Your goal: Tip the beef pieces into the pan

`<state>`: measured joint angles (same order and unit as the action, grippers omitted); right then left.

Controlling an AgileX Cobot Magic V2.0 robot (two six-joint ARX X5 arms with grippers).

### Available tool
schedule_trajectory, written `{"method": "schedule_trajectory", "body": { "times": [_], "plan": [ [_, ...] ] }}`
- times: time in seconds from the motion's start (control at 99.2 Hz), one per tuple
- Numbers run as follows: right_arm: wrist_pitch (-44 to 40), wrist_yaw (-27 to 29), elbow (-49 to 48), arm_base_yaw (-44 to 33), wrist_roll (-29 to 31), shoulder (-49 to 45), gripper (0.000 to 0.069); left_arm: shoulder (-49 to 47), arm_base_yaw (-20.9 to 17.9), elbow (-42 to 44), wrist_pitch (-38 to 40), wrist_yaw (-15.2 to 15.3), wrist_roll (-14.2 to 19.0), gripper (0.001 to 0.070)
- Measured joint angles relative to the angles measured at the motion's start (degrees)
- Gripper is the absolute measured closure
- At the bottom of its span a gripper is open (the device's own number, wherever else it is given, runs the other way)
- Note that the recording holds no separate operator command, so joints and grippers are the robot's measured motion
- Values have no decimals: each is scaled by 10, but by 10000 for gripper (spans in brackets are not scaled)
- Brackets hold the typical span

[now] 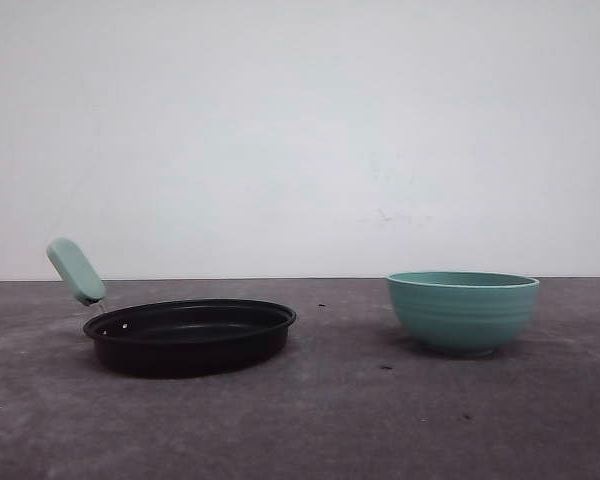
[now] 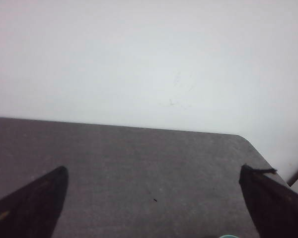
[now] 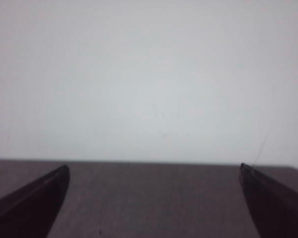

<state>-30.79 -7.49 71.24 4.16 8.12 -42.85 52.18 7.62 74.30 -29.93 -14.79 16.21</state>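
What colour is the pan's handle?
Pale mint green, on the black pan; the handle shows best in the front view.

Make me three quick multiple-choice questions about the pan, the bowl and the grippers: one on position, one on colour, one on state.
1. The shallow round black pan lies where in the front view?
A left of the bowl
B right of it
C inside it
2. The pan's handle is
A red
B pale mint green
C yellow
3. The left gripper jaws are
A shut
B holding the pan
C open

A: the ribbed teal bowl stands to its right.
B: pale green handle.
C: jaws wide apart over the grey table; the right gripper likewise.
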Motion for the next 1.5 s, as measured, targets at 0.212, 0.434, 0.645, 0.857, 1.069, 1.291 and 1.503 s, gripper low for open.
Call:
{"method": "schedule_trajectory", "body": {
  "times": [0.212,0.434,0.645,0.857,1.069,1.291,1.503],
  "plan": [
    [-74,0,0,0,-2,-34,12,11,9,-78,35,-2,27,41],
    [-90,-1,0,11,-8,-40,71,22,9,-271,141,-2,105,41],
    [-96,-1,0,12,-9,-38,74,118,10,-386,213,-48,192,41],
    [-119,-1,0,19,-9,-28,74,236,14,-386,326,-78,226,41],
    [-144,0,0,19,-9,3,74,321,15,-385,412,-79,266,156],
    [-163,15,0,19,-9,31,74,372,15,-385,461,-79,279,450],
    [-190,16,0,19,-9,37,74,375,15,-385,486,-75,273,652]
  ]
}}
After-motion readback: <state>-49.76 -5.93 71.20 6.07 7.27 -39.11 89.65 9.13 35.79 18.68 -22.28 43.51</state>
